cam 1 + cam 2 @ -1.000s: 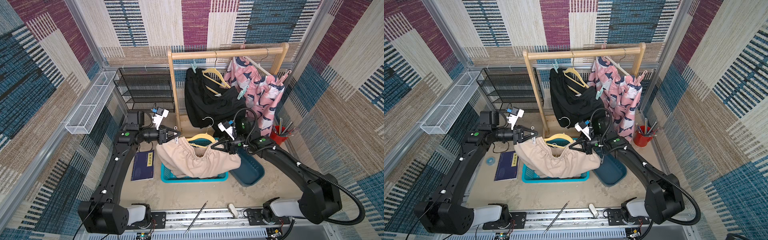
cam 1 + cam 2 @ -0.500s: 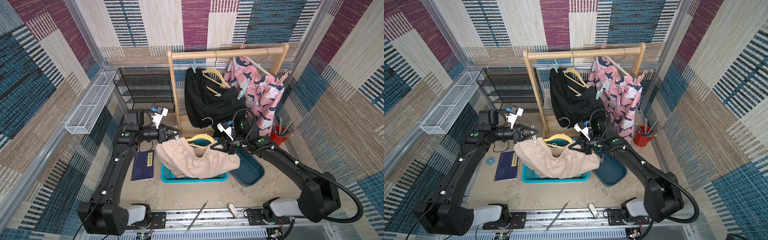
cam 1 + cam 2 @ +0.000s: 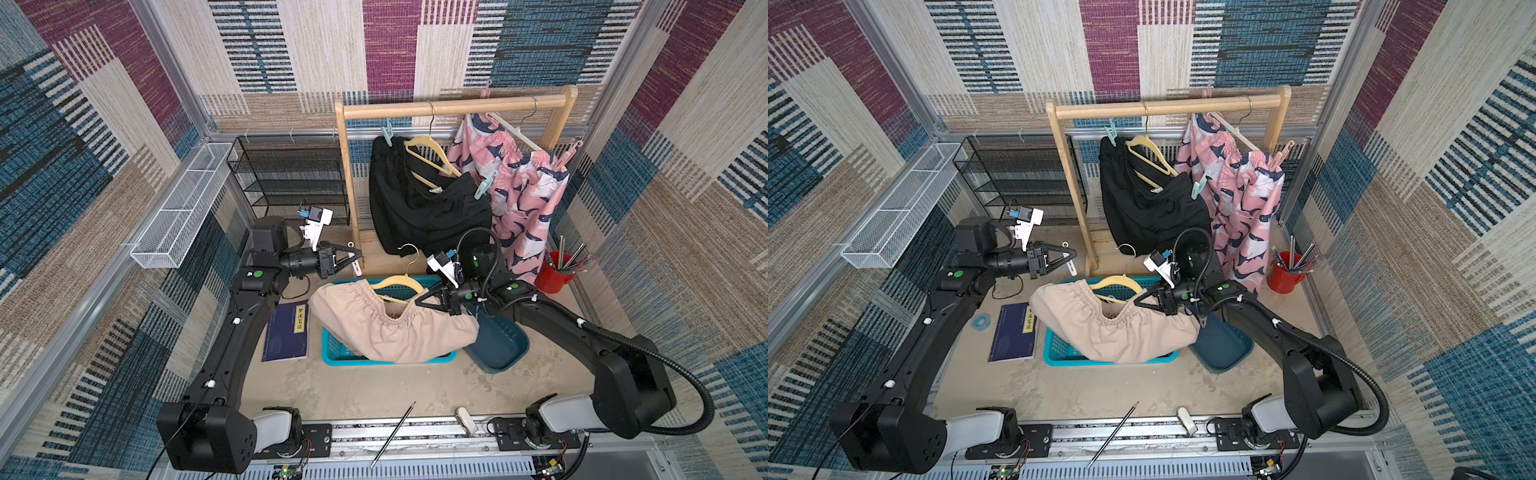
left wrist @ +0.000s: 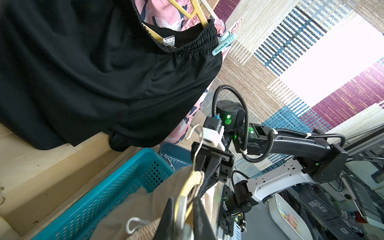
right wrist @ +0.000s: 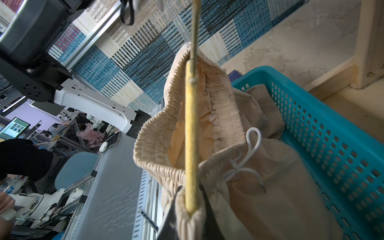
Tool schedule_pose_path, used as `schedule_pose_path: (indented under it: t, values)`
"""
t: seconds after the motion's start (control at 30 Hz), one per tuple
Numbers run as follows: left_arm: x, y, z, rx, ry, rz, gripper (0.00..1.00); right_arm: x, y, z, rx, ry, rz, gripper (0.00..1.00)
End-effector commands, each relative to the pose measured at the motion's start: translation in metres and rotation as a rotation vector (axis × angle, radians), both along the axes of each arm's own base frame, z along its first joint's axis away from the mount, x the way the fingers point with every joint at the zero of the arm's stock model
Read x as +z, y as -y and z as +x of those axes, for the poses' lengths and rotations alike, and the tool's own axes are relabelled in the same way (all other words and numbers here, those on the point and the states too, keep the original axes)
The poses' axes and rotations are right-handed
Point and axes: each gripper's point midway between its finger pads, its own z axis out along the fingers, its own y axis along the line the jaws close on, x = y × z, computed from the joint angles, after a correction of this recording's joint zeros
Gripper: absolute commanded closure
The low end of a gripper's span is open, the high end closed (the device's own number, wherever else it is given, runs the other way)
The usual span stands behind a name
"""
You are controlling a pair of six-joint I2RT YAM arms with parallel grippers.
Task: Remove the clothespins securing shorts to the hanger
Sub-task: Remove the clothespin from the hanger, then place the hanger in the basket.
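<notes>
The beige shorts [image 3: 395, 332] hang on a yellow hanger [image 3: 399, 284] over the teal basket. My right gripper [image 3: 417, 302] [image 5: 191, 187] is shut on the hanger's right end, with the waistband pinched in. My left gripper [image 3: 358, 261] [image 4: 184, 199] hovers apart from the shorts at their upper left. It is shut on a white clothespin [image 3: 355, 268] [image 4: 180, 207]. On the rack hang the black shorts [image 3: 424, 208] with teal clothespins [image 3: 387, 133] [image 3: 484, 185]. The pink shorts [image 3: 523, 199] carry a pink clothespin [image 3: 569, 153].
A wooden rack [image 3: 453, 106] stands at the back, a black wire shelf [image 3: 291, 178] to its left. A teal basket [image 3: 345, 357], a dark blue bin [image 3: 498, 345], a book [image 3: 289, 332] and a red pencil cup [image 3: 555, 276] sit on the floor. A pencil [image 3: 392, 434] lies on the front rail.
The right gripper, with the hanger and beige shorts, has sunk slightly toward the front left. The left gripper has stayed almost still with its clothespin.
</notes>
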Motion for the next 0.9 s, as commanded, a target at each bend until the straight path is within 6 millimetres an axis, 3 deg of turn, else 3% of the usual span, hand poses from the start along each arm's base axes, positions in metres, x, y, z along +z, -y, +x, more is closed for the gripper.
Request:
schedule_pose_path:
  t: [0.0, 0.17, 0.37, 0.47, 0.5, 0.63, 0.87]
  values:
    - [0.009, -0.001, 0.004, 0.023, 0.022, -0.019, 0.98, -0.009, -0.010, 0.013, -0.034, -0.018, -0.019, 1.00]
    - [0.010, 0.000, 0.000, 0.020, 0.012, -0.031, 0.98, -0.032, -0.019, 0.027, -0.042, -0.064, -0.052, 0.98]
    - [0.005, -0.003, -0.004, 0.043, -0.001, -0.020, 0.98, -0.067, -0.020, 0.049, -0.122, -0.136, -0.152, 0.85]
    - [0.000, -0.004, -0.006, 0.053, -0.012, -0.013, 0.98, -0.079, -0.017, 0.058, -0.175, -0.158, -0.195, 0.74]
    - [-0.001, -0.004, -0.007, 0.056, -0.013, -0.012, 0.98, -0.083, -0.016, 0.061, -0.203, -0.165, -0.215, 0.65]
    - [-0.005, -0.005, -0.007, 0.063, -0.021, -0.011, 0.98, -0.084, -0.007, 0.075, -0.315, -0.160, -0.275, 0.50]
    - [-0.018, -0.012, 0.010, 0.182, -0.144, -0.035, 0.99, -0.047, 0.014, 0.091, -0.540, -0.053, -0.329, 0.41]
